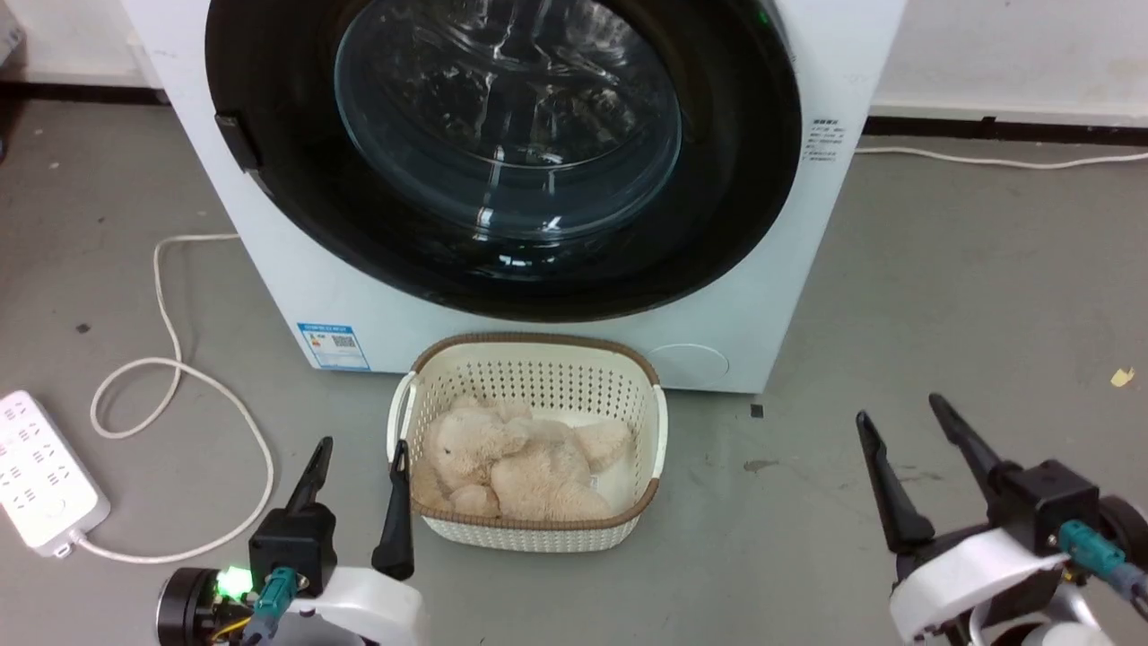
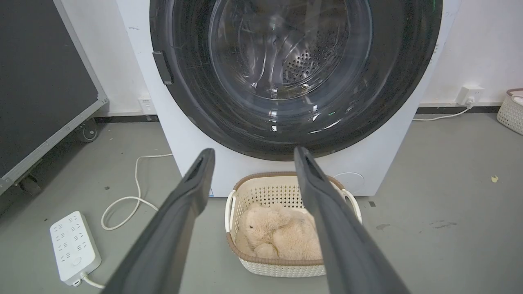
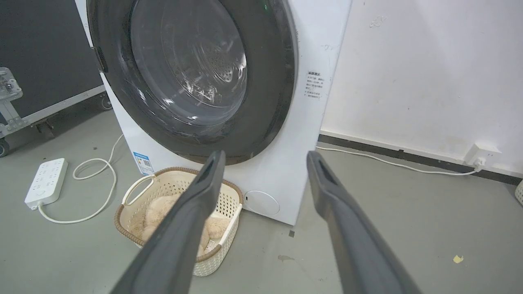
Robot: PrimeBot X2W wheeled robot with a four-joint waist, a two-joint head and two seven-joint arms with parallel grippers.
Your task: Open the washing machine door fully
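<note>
The white washing machine [image 1: 735, 296] stands ahead on the grey floor. Its washing machine door [image 1: 296, 179], glossy black with a bulging glass window, lies flat against the front, with a small black handle tab [image 1: 238, 139] at its left rim. The same door [image 2: 196, 94] and door [image 3: 269, 81] face both wrist views. My left gripper [image 1: 360, 441] hovers low at the lower left, open and holding nothing, beside the basket. At the lower right my right gripper [image 1: 897, 408] is open too, well short of the machine. In the wrist views the left gripper [image 2: 251, 152] and right gripper [image 3: 263, 154] point at the machine's lower front.
A cream basket [image 1: 538, 359] holding a beige plush toy [image 1: 516, 462] sits on the floor right before the machine. A white power strip [image 1: 40, 467] and its looping cable [image 1: 161, 395] lie at the left. A dark wheeled case [image 2: 41, 81] stands left of the machine.
</note>
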